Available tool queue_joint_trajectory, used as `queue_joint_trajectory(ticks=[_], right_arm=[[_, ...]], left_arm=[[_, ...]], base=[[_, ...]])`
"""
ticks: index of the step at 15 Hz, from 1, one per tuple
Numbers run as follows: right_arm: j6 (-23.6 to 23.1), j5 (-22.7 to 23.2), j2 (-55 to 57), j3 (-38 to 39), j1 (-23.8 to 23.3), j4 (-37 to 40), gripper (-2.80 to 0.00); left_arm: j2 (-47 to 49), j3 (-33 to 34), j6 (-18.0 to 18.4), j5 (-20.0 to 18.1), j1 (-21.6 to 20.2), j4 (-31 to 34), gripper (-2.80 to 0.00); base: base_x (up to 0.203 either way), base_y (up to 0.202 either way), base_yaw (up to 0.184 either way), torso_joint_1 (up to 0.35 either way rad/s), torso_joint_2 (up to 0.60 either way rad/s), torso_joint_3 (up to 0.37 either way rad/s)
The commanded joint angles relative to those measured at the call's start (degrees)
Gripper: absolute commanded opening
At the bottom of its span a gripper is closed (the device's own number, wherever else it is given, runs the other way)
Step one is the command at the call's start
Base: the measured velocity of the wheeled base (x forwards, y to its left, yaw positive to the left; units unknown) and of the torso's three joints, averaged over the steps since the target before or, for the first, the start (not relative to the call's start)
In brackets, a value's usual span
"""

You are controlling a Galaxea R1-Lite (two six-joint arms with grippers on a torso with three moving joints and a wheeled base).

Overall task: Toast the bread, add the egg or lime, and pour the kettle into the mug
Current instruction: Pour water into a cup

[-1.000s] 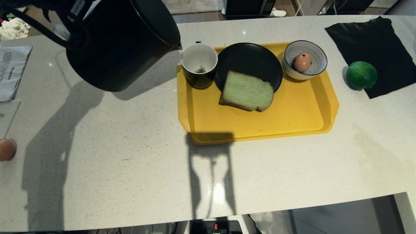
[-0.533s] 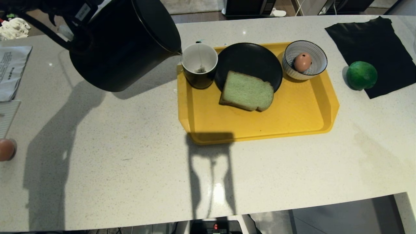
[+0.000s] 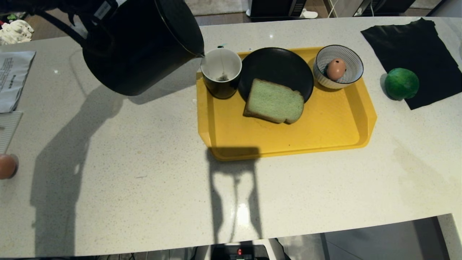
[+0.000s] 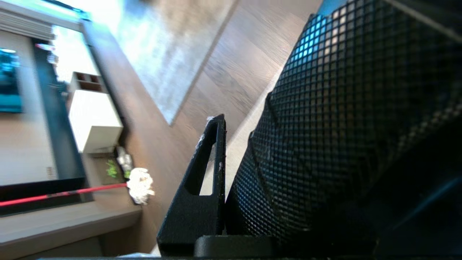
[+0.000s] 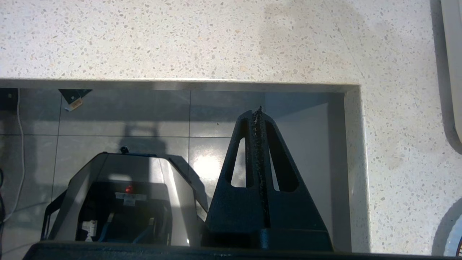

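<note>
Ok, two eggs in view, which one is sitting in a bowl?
The egg in the striped bowl on the yellow tray; the other egg lies bare on the counter's far left edge.

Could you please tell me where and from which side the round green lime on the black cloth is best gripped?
Grip the glossy round green lime across its widest middle, coming straight down from above. It sits alone at the black cloth's edge with open counter around it, so the fingers can likely straddle it without it rolling.
</note>
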State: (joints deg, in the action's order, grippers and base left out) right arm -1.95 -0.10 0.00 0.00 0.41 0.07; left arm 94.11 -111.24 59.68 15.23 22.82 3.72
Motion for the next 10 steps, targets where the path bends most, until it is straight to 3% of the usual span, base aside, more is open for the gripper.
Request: queue_joint_trajectory(ticks=[1, 10], right_arm=[[-0.07, 0.01, 0.09, 0.09, 0.02, 0.01, -2.80], [-0.07, 0.01, 0.07, 0.03, 0.02, -0.03, -2.80]], left_arm=[[0.89, -0.03, 0.79, 0.85, 0.12, -1.52, -2.80], [1.60, -0.03, 0.79, 2.52, 3.03, -4.86, -2.80]], base=[[0.000, 0.000, 0.000, 0.000, 0.00, 0.000], [0.000, 0.000, 0.000, 0.000, 0.00, 0.000]])
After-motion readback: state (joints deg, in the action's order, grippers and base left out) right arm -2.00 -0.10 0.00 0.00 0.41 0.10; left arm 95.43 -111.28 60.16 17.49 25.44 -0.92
